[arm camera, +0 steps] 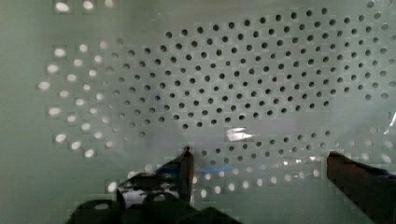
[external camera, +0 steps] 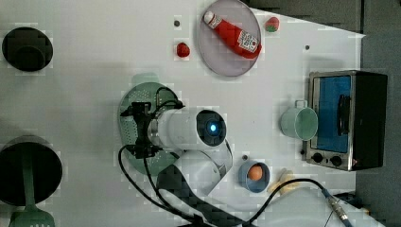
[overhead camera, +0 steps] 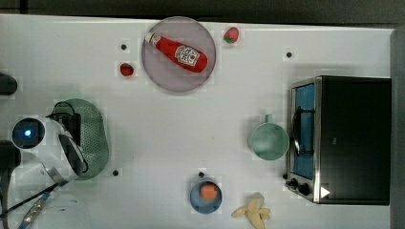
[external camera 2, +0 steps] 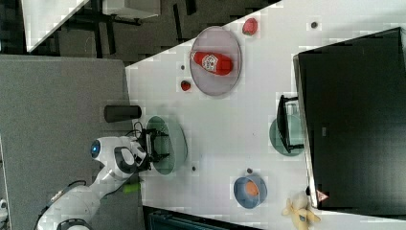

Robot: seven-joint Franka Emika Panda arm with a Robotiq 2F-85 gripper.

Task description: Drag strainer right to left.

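Currently the gripper stands wide open, empty, inside the strainer near the tabletop's left edge in the top view. A grey plate carrying a ketchup bottle lies well apart.

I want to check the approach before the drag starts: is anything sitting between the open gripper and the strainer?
Nothing visible does. The gripper hangs open right over the strainer, and the wrist view shows only its perforated floor between the fingers.
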